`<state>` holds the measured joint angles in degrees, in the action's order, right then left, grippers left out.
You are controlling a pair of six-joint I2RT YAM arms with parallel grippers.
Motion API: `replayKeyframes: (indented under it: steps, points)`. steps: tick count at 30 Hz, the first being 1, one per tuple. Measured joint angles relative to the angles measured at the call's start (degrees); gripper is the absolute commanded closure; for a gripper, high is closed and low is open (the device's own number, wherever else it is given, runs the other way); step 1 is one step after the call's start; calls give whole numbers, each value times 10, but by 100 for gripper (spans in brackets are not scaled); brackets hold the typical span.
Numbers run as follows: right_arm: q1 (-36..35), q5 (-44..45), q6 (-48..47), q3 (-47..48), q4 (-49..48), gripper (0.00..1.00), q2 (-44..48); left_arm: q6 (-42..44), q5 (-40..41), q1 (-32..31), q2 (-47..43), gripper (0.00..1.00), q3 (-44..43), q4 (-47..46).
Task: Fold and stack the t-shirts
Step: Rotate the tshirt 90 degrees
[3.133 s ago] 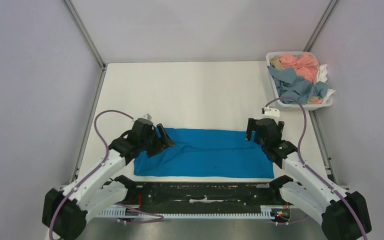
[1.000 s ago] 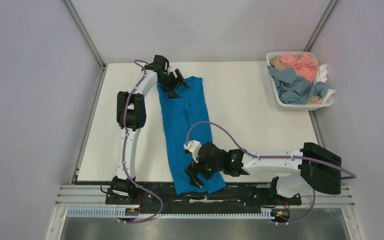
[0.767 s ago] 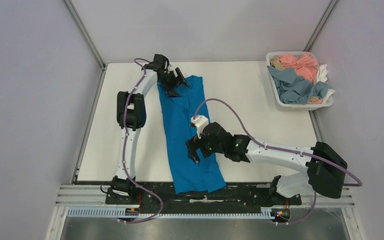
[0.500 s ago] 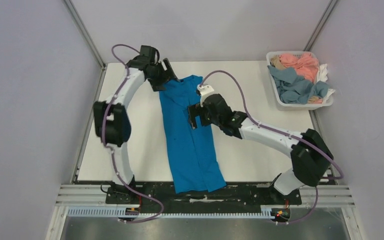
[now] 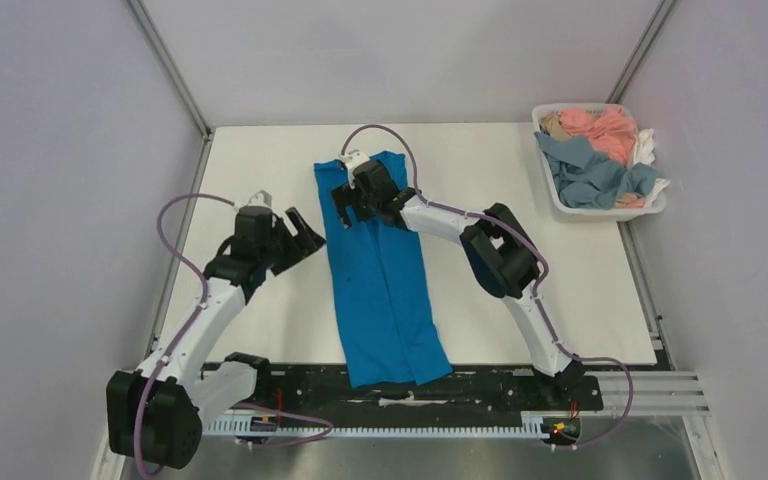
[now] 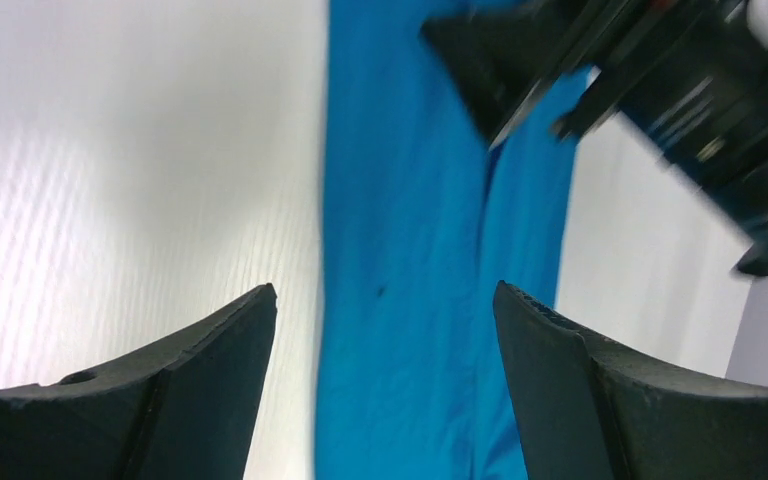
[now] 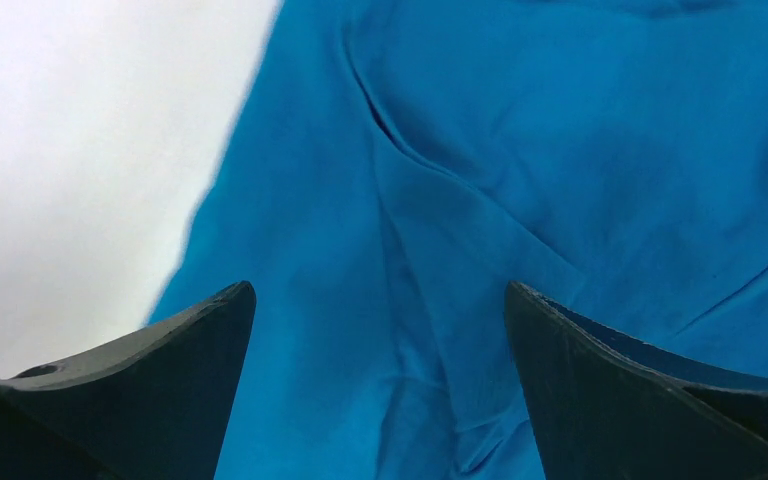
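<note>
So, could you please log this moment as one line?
blue t-shirt: flat lengthwise strip | left hand: open, beside it | right hand: open, over far end

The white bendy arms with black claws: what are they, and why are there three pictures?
They are two robot arms, bolted at the table's near edge. The big picture looks down from above them. The other two come from little cameras on each wrist, so the dark wedges at the bottom are that arm's own fingers. A bright blue t-shirt lies in a long strip on the table. The left gripper hovers beside it, open, holding nothing. The right gripper is over the shirt's far end, open too, gripping nothing. More t-shirts wait bunched in a white basket at the far right corner.
</note>
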<state>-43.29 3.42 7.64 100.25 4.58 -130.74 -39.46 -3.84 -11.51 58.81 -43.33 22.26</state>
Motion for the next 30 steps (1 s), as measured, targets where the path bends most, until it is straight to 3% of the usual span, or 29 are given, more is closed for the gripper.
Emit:
replayKeyframes:
  steps: [6, 15, 22, 27, 30]
  points:
    - [31, 2, 5, 10, 7, 2, -39, -15, -56, -5, -39, 14, 125, -15]
    - [114, -12, 31, 13, -5, 2, -42, -15, -103, -33, 4, 14, 124, -70]
    - [141, -25, 21, 81, 11, 2, -81, -15, -118, -89, 72, 14, 120, -75]
    - [139, -61, -17, 104, 48, 2, -73, -15, -101, -146, 55, 14, 122, -40]
    - [132, -70, -32, 70, 62, 2, -17, -16, -84, -183, 14, 16, 140, -15]
